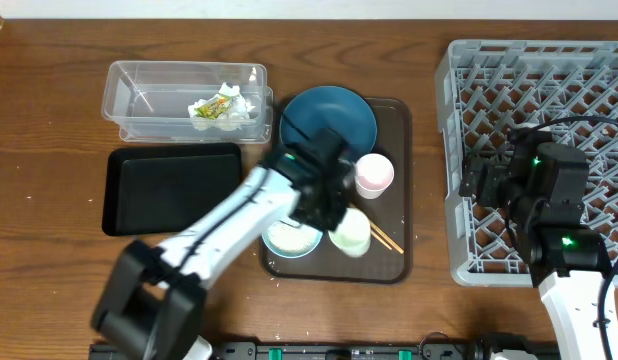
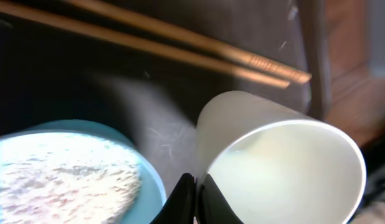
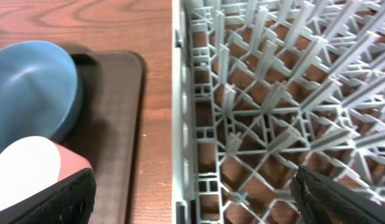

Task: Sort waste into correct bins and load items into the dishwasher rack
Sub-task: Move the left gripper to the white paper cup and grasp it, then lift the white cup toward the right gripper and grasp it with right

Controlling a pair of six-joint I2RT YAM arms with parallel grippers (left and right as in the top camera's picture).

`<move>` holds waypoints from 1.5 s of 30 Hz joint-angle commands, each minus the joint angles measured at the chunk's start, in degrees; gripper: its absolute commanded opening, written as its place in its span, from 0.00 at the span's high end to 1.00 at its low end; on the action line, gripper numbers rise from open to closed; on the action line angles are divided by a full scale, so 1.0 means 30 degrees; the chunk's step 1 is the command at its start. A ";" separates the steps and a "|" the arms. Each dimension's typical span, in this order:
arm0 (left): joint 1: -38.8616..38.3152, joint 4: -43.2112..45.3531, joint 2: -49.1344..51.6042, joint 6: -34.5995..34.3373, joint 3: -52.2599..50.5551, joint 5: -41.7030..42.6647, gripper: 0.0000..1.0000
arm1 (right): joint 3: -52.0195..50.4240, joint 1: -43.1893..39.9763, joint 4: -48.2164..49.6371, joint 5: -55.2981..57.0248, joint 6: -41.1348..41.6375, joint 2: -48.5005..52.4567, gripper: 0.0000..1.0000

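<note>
Closest to the left wrist camera, the left end effector (image 2: pixel 197 200) is seen with its two dark fingers drawn almost together, and the thin wall of the greenish cup (image 2: pixel 286 168) appears to be pinched between them at the rim. The cup is tilted well over, its mouth turned toward the camera. Just beside it on the left, the light-blue bowl (image 2: pixel 68 177) is filled with rice grains (image 2: pixel 74 171); beyond both, the wooden chopsticks (image 2: pixel 180 46) are laid across the dark brown tray (image 1: pixel 394 130). From overhead, the cup is found at the lower middle of that tray, directly below the left end effector and between the bowl and the chopsticks. The pinkish cup (image 1: pixel 374 175) is placed just above it, and the dark-blue plate (image 1: pixel 329 120) sits at the tray's far end. The right end effector (image 3: pixel 189 199) is held wide open with nothing between its fingers, above the near-left part of the dishwasher rack (image 3: pixel 273 93), well apart from the cups. On the table (image 1: pixel 49 60) to the left, crumpled tissue (image 1: pixel 211 110) and a yellow-green wrapper (image 1: pixel 229 95) are held in the clear tub (image 1: pixel 139 95), with the black tray (image 1: pixel 174 190) just in front of it.
</note>
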 commanded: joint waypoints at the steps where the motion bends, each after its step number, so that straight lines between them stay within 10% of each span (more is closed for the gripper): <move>1: 0.2317 0.0692 -0.2280 -0.0058 0.0823 0.4430 0.94 | 0.0430 0.0233 0.0335 -0.2550 -0.0233 0.0051 0.02; 15: 0.7956 1.0586 -0.0291 -0.6426 0.0816 1.9504 0.94 | 0.0430 0.0240 0.6666 -2.1362 -0.4692 0.2943 0.01; 32: 0.4721 1.1336 0.0488 -0.7125 0.0809 1.8761 0.94 | 0.0430 0.0969 0.9690 -2.3307 -0.4619 0.4350 0.01; 38: 0.4422 1.1621 0.0488 -0.7344 0.0816 1.8440 0.94 | 0.0430 0.1093 0.9806 -2.3314 -0.4619 0.4350 0.30; 45: 0.4481 1.1606 0.0488 -0.7410 0.0809 1.8440 0.94 | 0.0430 0.1093 0.9806 -2.3307 -0.4619 0.4350 0.38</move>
